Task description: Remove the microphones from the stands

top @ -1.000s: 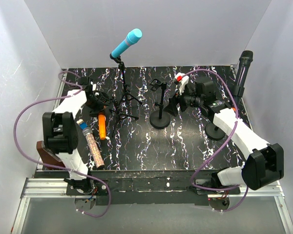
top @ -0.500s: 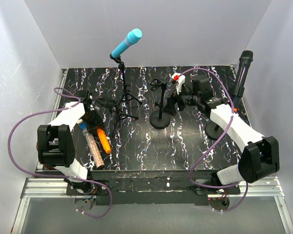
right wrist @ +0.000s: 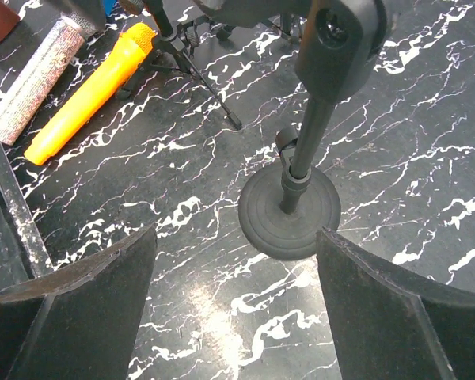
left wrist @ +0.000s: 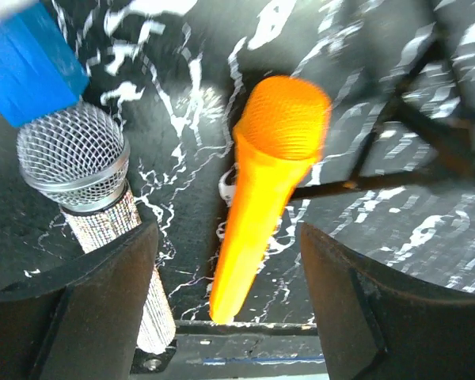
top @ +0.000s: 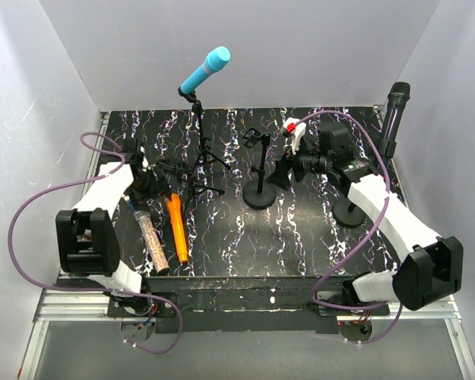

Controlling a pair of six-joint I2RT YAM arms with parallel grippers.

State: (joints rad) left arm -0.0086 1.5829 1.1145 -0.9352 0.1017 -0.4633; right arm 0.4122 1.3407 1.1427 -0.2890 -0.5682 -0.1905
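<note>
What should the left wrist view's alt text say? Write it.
An orange mic lies on the black marbled table, framed by the open left end effector. A silver-grilled glitter mic lies left of it, apart, below a blue object; tripod legs cross the right.

- Desk [top: 301,229]: smooth black surface with white marble-like veining and a soft sheen under the lights.
- Orange microphone [left wrist: 261,198]: smooth matt plastic body with a finely textured head.
- Silver microphone [left wrist: 75,162]: woven metal wire grille above a bright metal band. The handle is rough and glittering.
- Round-base stand [right wrist: 289,210]: matt black, with fine concentric rings in the base and a slightly glossier rod.
- Cyan microphone [top: 206,70]: smooth and matt.
- Fingers [left wrist: 396,317] of the left hand [left wrist: 227,229]: smooth matt black plastic.
- Right arm [top: 392,214]: smooth white plastic shell.
</note>
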